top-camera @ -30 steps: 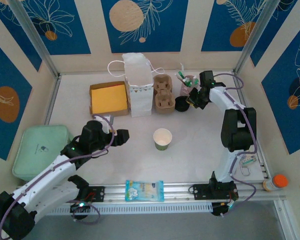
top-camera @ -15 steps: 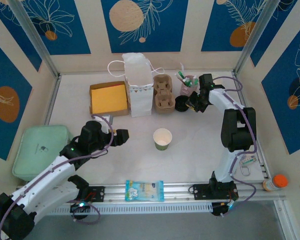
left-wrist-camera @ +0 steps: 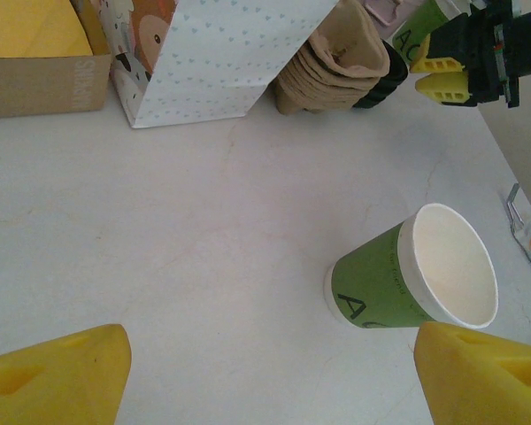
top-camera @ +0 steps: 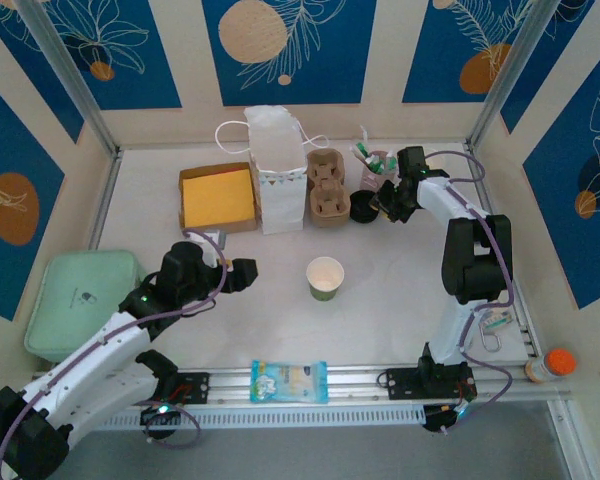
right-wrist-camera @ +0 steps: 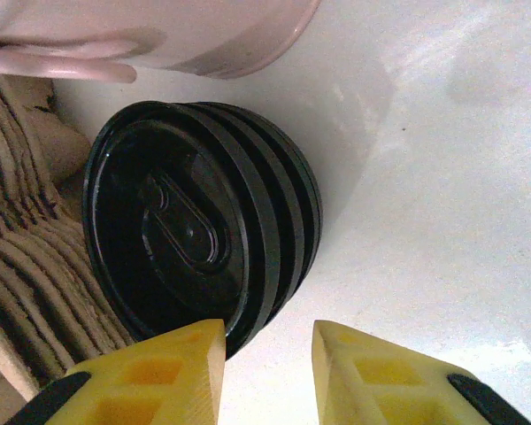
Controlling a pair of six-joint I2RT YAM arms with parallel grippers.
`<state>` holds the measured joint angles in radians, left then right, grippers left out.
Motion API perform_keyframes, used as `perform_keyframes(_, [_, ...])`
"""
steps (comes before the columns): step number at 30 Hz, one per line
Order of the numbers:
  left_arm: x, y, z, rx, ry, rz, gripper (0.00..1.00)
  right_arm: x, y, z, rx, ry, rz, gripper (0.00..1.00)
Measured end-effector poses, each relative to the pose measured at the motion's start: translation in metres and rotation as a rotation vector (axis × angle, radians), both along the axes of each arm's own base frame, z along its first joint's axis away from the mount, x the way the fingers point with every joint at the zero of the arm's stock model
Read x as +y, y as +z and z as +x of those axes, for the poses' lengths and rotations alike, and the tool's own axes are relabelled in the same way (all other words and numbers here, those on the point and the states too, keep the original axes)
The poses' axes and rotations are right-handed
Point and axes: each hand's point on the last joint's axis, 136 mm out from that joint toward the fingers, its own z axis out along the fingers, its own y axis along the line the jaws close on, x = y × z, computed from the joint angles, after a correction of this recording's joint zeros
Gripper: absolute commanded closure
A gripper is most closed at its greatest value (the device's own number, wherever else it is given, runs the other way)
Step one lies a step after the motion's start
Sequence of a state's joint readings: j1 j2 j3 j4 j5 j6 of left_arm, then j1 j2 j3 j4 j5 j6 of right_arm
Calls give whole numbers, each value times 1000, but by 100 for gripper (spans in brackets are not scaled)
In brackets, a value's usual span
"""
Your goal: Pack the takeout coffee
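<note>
At tabletop point(top-camera: 400, 320) centre, takeout coffee point(top-camera: 325, 277) upright, lidless, untouched; left fingers point(left-wrist-camera: 62, 376) spread wide, empty, framing it — likely lined up for grasp; right fingers point(right-wrist-camera: 150, 372) narrowly parted, holding nothing, at black lid stack point(right-wrist-camera: 195, 230) — apparently seeking lid.

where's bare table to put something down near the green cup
Widest bare patch: right of the coffee cup, up to the right arm. Another lies between the cup and the snack packet. The back row is crowded: yellow box, paper bag, cup carriers, black lids, with the right end effector beside them.
</note>
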<state>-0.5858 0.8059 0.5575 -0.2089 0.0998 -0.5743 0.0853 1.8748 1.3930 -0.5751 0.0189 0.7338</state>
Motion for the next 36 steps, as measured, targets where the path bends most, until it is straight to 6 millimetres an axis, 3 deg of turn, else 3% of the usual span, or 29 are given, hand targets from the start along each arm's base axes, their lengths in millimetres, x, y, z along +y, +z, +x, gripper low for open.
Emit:
perform_keyframes(16, [0, 0, 0, 1, 0, 1, 17, 3, -16, 12, 6, 0, 13, 69])
perform_keyframes(36, [0, 0, 0, 1, -1, 2, 17, 5, -14, 19, -1, -8, 24, 85])
